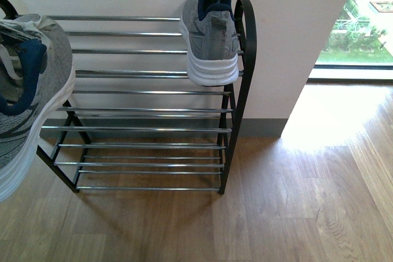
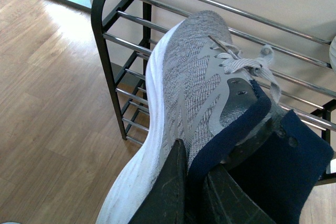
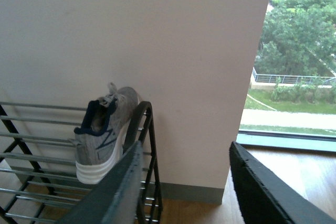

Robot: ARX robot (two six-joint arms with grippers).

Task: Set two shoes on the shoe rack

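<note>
Left gripper (image 2: 195,182) clenched on navy heel collar of grey knit sneaker (image 2: 189,72). Thick white sole, grey laces; shoe held off the floor, toe pointing away from the fingers toward shoe rack (image 2: 101,30) just beyond. Right gripper (image 3: 186,153) about half open, holding nothing. Ahead of it, off to one side: second sneaker (image 1: 210,32) on top-tier chrome bars, heel outward, just beside rounded black side frame. Faint heel emblem, unreadable.
</note>
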